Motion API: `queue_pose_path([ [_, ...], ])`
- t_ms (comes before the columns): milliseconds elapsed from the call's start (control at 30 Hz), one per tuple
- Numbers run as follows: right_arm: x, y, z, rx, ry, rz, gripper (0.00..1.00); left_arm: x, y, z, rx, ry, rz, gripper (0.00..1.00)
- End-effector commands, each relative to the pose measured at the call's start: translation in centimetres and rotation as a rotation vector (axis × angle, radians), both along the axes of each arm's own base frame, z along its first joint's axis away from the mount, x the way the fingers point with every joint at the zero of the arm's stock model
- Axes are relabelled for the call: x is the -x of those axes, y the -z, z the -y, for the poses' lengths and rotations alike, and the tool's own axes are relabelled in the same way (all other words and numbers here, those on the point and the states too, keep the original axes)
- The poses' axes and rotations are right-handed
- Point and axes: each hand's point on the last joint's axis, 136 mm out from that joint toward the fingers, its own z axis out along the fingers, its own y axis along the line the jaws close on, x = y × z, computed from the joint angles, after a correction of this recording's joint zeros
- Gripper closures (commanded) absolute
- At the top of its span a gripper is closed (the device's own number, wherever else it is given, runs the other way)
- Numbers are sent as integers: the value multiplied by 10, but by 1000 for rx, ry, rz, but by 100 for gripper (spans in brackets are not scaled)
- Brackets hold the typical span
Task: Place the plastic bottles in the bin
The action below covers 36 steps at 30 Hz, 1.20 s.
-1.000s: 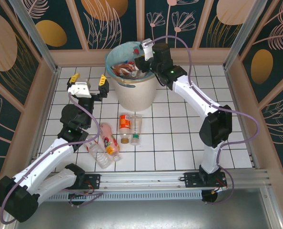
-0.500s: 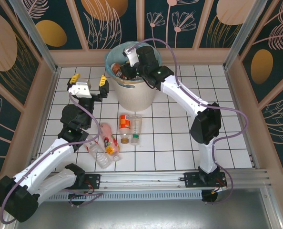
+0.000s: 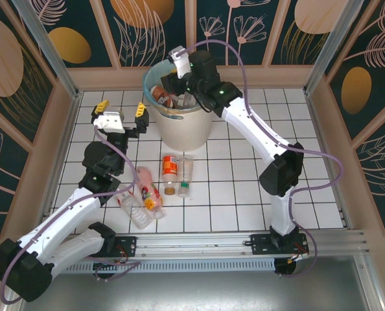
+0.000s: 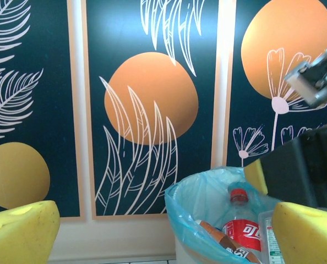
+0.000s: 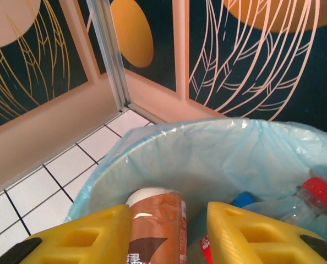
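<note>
The cream bin (image 3: pixel 179 133), lined pale blue-green, sits far back with plastic bottles (image 4: pixel 242 228) heaped inside. More lie on the tabletop (image 3: pixel 244 194) before it, one half under the left arm (image 3: pixel 82 207). The left gripper (image 3: pixel 120 107) gapes beside the bin. The right gripper (image 5: pixel 169 217) flanks a brown-labelled bottle (image 5: pixel 157 231) there; clamped or loose, I cannot tell.

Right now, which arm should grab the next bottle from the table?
Right: the left gripper is open but staying still; the right gripper is the one at work, over the bin.
</note>
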Motion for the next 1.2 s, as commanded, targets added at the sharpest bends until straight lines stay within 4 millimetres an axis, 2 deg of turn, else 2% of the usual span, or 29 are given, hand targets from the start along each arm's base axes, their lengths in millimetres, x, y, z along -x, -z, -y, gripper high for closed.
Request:
queue_pose_path([
  [0,28,-23,8,-87,22,-30,58,-2,-17,-3,11,-13,3,1],
  [67,47,-16,11,-115,13,-42,58,-7,-20,-4,44,-21,-38,1],
  [200,99,-7,25,-190,-8,28,58,-19,-18,-1,90,-26,-180,2],
  [300,141,6,35,-203,-32,100,57,-17,-10,2,115,6,-269,4],
  [400,164,36,44,-143,16,94,53,-3,8,-4,164,20,-341,5],
  [467,174,65,49,-118,48,13,52,6,34,-6,181,28,-414,6],
  [533,186,105,51,-88,56,-106,49,15,59,-6,202,50,-490,6],
  [633,199,164,57,-33,120,-304,41,26,95,-3,213,76,-612,7],
  [700,205,196,60,4,163,-409,38,32,116,2,202,106,-673,7],
  [800,209,234,63,52,217,-516,34,39,138,6,199,135,-724,9],
  [1000,211,287,63,135,292,-636,28,44,179,17,131,184,-824,8],
  [1100,211,309,64,175,321,-669,27,45,193,27,107,240,-841,8],
  [1167,210,317,59,188,316,-685,26,47,197,35,93,286,-841,7],
])
